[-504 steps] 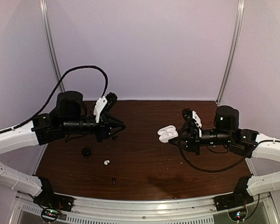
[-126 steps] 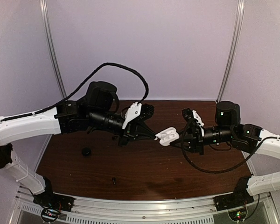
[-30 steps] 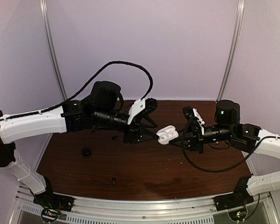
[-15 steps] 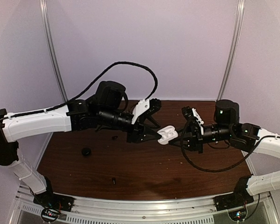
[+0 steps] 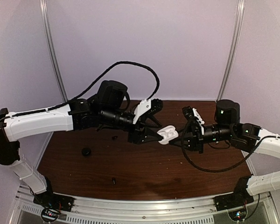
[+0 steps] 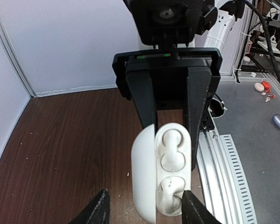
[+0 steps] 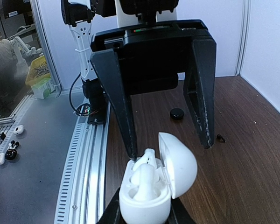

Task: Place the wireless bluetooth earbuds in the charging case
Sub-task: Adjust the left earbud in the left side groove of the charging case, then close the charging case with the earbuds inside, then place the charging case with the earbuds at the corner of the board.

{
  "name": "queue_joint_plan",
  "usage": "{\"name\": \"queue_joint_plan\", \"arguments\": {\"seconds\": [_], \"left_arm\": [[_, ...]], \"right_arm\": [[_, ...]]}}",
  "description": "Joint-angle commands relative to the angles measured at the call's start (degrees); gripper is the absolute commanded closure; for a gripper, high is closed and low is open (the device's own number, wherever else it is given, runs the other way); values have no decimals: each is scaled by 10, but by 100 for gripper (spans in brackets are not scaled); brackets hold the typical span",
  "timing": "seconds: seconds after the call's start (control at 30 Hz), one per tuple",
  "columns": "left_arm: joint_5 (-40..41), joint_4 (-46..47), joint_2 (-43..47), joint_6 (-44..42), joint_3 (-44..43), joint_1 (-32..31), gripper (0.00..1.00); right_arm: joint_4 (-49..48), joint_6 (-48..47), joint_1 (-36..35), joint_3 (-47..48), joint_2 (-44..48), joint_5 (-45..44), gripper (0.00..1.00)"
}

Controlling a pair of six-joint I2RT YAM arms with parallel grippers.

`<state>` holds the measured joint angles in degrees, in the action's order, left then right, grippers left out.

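- Left gripper (image 5: 155, 135): jaws spread wide and holding nothing. Its two fingers reach toward the open top of the case, one on either side.
- Left finger (image 7: 123, 116): its tip is right at the earbud nearest it. Whether it touches cannot be told.
- Right gripper (image 5: 178, 137): closed on the lower body of the case, holding it in the air over the middle of the table.
- Case (image 7: 147, 205): white, between the two grippers and clear of the table top.
- Lid (image 7: 179, 163): hinged open to one side.
- Earbuds, two: both lie in the hollows of the case, one (image 6: 170, 151) nearer the right gripper, the other (image 6: 170, 191) nearer the left fingertips.
- Table (image 5: 144, 168): dark wood top.
- Black puck (image 5: 86, 151): on the table, left side, well apart from the case.
- Small black bit (image 5: 114, 180): on the table near the front edge.
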<state>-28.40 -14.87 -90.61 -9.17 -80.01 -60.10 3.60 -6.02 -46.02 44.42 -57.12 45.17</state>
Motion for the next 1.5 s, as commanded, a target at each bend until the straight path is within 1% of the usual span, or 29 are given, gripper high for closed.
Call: {"name": "queue_joint_plan", "arguments": {"seconds": [0.0,0.13,0.3,0.57,0.67,0.77,0.8,0.9,1.1,1.17,1.2,1.3,1.37,1.43,1.47], "left_arm": [[-39,49,36,-10,32,0,45],[-60,60,31,-12,39,0,42],[-91,76,31,-13,43,-1,41],[-85,81,56,-43,46,-30,47],[-75,70,53,-48,42,-36,48],[-43,62,49,-60,38,-46,48],[-26,56,47,-68,34,-51,48],[20,47,42,-79,28,-58,48],[115,47,39,-123,38,-85,47],[169,96,60,-105,64,-85,43],[197,122,75,-96,83,-83,40],[264,195,123,-59,141,-55,22],[263,232,157,-15,168,-19,11],[252,253,174,54,183,27,3],[249,261,180,78,190,47,2]], "right_arm": [[-17,5,-4,13,8,2,100],[-21,8,-4,12,14,-3,100],[-24,12,-4,14,14,-10,100],[-34,36,-1,9,19,-19,100],[-57,51,0,7,19,-18,100],[-72,60,2,6,18,-15,100],[-77,80,3,6,18,-12,100],[-87,98,4,8,16,-12,100],[-127,148,21,-1,7,-13,100],[-127,153,32,-6,-2,-26,100],[-129,156,39,-10,-6,-32,100],[-132,179,69,-17,-36,-41,100],[-129,191,95,-17,-73,-47,100],[-132,197,123,-16,-104,-63,100],[-132,197,137,-14,-120,-76,100]]}}
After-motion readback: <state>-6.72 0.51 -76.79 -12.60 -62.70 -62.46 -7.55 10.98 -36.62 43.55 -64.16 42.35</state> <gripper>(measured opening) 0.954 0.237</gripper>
